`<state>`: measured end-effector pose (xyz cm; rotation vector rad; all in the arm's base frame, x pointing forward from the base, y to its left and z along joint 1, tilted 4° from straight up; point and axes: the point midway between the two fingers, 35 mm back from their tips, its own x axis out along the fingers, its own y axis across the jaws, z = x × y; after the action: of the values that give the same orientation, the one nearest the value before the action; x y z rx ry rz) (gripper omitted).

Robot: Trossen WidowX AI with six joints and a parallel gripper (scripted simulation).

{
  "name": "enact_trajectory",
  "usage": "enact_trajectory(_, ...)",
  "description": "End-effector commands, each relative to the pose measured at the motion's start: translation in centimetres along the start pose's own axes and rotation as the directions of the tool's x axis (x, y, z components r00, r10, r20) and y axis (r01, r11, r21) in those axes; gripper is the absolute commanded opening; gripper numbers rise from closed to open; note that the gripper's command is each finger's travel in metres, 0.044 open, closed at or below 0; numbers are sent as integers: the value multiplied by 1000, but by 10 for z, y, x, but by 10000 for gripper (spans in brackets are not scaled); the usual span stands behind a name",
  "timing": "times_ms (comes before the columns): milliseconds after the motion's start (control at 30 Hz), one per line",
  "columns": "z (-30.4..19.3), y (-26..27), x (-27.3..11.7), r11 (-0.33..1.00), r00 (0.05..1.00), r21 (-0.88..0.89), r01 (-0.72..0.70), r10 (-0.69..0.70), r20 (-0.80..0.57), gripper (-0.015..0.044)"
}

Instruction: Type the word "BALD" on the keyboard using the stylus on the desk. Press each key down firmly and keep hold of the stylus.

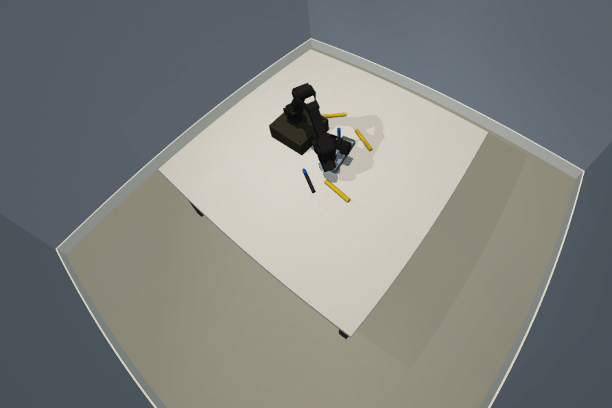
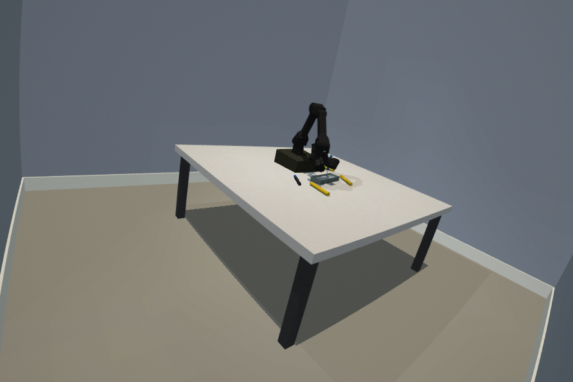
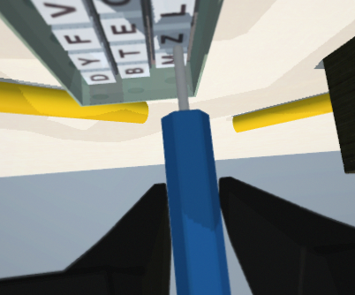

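My stylus is blue with a grey tip; my tool is black. The keyboard is grey-green, its white keys dark-lettered, the sticks yellow, the counter off-white.

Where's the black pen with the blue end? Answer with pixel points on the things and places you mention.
In the top view, the black pen with the blue end [image 1: 309, 182] [image 2: 297, 180] lies on the white table [image 1: 276, 240] [image 2: 259, 183], just left of the nearest yellow stick [image 1: 337, 190] [image 2: 319, 189].
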<state>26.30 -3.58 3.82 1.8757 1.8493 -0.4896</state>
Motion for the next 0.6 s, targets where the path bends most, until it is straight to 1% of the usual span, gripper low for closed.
enact_trajectory(0,2,-1,1,1000,1000,-6,2,-2,2,81)
enact_trajectory(567,9,-1,5,1000,1000,-6,2,-2,2,81)
